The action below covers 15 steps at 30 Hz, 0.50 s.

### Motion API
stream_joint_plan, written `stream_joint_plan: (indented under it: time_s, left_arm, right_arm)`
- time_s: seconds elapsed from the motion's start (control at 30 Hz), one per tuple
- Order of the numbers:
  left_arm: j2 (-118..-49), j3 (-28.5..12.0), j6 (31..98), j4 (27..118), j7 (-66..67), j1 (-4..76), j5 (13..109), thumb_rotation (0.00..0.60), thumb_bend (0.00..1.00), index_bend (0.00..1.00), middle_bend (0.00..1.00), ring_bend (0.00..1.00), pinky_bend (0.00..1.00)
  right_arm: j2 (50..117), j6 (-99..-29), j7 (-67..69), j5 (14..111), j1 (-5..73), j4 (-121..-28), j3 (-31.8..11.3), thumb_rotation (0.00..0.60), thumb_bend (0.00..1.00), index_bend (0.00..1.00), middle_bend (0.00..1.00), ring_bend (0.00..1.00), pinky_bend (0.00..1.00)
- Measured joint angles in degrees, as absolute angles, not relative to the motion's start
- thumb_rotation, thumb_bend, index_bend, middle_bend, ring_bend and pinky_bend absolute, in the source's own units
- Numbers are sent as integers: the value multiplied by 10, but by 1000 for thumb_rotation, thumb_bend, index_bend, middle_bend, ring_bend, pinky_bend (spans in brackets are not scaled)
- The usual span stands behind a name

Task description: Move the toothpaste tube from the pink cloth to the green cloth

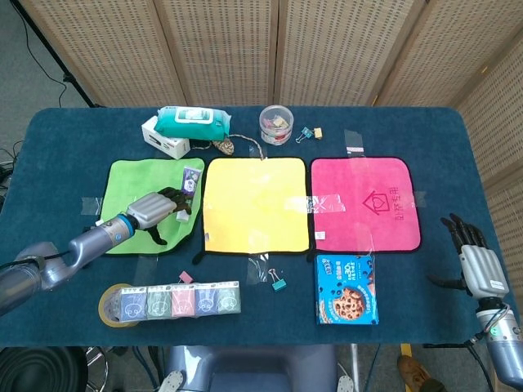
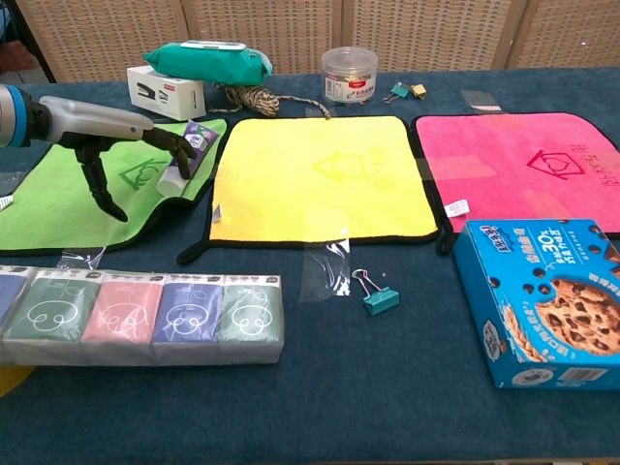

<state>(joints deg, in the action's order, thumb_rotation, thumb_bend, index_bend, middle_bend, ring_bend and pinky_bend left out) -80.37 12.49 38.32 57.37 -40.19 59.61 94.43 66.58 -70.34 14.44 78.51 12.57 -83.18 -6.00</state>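
Purple-labelled toothpaste tube (image 2: 188, 156), lettering perhaps unreadable

Left hand (image 2: 116, 136) reaches forward, fingers curled; right hand (image 1: 477, 260) upright, fingers spread.

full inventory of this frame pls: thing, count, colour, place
toothpaste tube: 1, white and purple, under left fingertips on green cloth's right side
green cloth: 1, left
yellow cloth: 1, middle
pink cloth: 1, right
wet wipes pack: 1, teal, back left
stapler box: 1, white, under wipes
clear jar: 1, back centre
binder clips: teal, one front, some by the jar
cookie box: 1, blue, front right
tissue packs: 1 row, mixed colours, front left
tape roll: 1, yellowish, front left
left hand: drags tube with fingertips
right hand: far right, holds nothing
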Motion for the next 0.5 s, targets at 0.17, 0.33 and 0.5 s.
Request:
stream_joint_plan:
  time_s: [0.17, 0.33, 0.5]
  left_arm:
    - [-800, 126, 390, 569, -407, 587, 945, 574, 0, 270, 93, 0, 0]
    - [-797, 128, 395, 564, -416, 578, 946, 575, 0, 266, 93, 0, 0]
    - [-793, 131, 398, 560, -423, 571, 948, 575, 0, 266, 93, 0, 0]
  right_arm:
    - [665, -704, 144, 786, 126, -833, -60, 600, 0, 0, 0, 0, 0]
    - [665, -703, 145, 788, 126, -835, -59, 600, 0, 0, 0, 0, 0]
    - [665, -703, 145, 790, 126, -837, -58, 600, 0, 0, 0, 0, 0]
